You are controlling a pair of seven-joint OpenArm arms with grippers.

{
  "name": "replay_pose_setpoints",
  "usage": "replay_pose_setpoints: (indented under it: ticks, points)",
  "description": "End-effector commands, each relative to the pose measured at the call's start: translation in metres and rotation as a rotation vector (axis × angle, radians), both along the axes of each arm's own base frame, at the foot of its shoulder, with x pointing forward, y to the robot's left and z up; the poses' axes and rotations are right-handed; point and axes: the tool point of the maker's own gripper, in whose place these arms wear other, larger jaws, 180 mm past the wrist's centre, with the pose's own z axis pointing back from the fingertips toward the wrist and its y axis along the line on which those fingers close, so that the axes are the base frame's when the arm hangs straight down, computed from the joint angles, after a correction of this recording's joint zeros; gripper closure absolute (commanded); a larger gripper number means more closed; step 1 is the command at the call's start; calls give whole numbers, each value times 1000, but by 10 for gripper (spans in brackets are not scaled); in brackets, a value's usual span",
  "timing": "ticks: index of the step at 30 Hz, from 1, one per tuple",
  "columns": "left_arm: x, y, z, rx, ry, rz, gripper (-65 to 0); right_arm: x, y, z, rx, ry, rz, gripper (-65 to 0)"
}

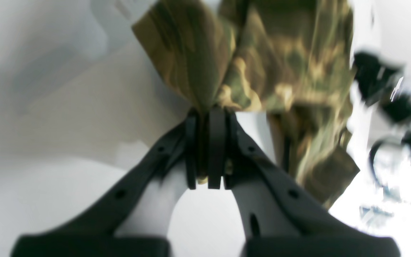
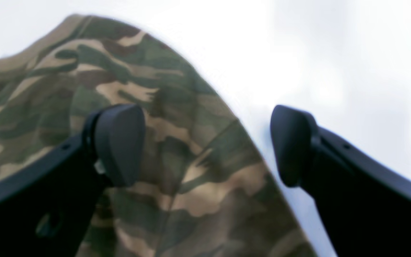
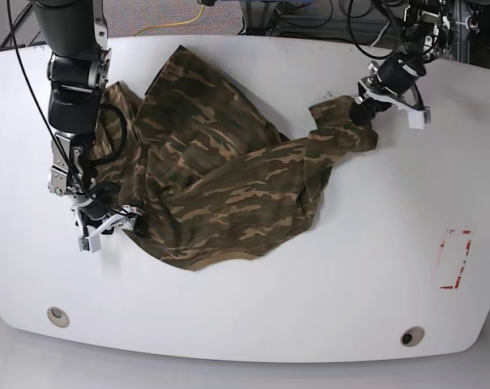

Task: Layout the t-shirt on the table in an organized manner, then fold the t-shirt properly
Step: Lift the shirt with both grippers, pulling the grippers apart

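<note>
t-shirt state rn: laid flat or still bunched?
Bunched. The t-shirt lies crumpled with overlapping folds on the table; the left gripper pinches one corner, stretching it out.

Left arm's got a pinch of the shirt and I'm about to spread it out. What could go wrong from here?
The left gripper pinches only a small bunch of the t-shirt, so a hard pull may slip it free. The right gripper is open, straddling the shirt's edge, holding nothing; pulling now would likely drag the crumpled heap across the table.

Both arms are matte black, built of stacked cylindrical segments with loose black cables running alongside. Each pincer, left (image 1: 207, 150) and right (image 2: 205, 146), has curved black fingers (small screw holes dot them) ending in rounded pads (image 2: 120, 142).
</note>
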Motion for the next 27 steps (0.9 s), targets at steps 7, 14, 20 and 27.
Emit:
replay_pose_setpoints:
  ticks: [7,14,20,27]
  points:
    - [10,15,16,19,-50,8,0,-15,29,-16,26,64,82,-347]
    - [10,18,17,22,-53,14,0,-22,48,-18,10,72,165,-339]
    - [10,18,16,22,-53,15,0,-29,70,-25,2,89,230,-336]
    - [12,25,19,32,-61,32,0,-31,72,-27,1,94,237,-190]
